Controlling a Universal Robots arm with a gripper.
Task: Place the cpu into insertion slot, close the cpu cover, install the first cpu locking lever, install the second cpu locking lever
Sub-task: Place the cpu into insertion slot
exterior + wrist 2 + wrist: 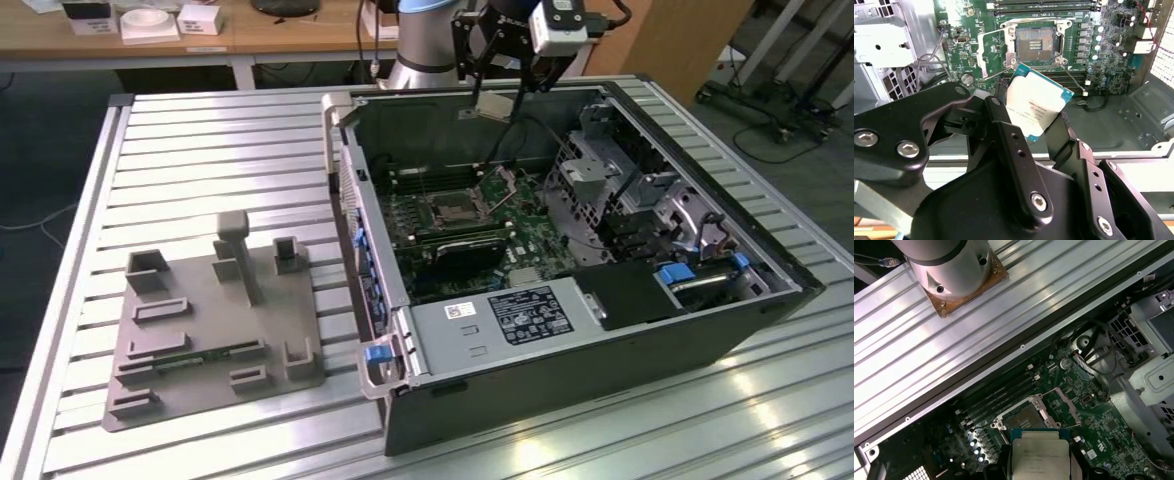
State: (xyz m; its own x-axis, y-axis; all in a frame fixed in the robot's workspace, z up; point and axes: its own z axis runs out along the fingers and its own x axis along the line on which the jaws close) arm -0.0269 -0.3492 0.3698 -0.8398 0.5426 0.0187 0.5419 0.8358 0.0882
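My gripper [497, 98] hangs above the far wall of the open computer case and is shut on the cpu [489, 106]. In the second wrist view the cpu [1036, 107] is a silvery square chip with a green rim, tilted, with a black finger [1004, 135] on each side of it. Below it on the green motherboard [534, 235] lies the insertion slot [1035, 42], open, its dark centre bare. The cpu cover [994, 50] stands flipped up beside the slot. The first wrist view shows the cpu [1040, 457] just short of the insertion slot [1024, 417] and the raised cpu cover [1061, 400].
A grey labelled power-supply box [534, 312] sits at the case's near end, and a metal drive cage [627, 190] at the exterior view's right. A grey fixture plate [214, 320] lies on the slatted table [214, 140]. Long memory slots [999, 395] flank the socket. The arm's base [949, 265] stands behind the case.
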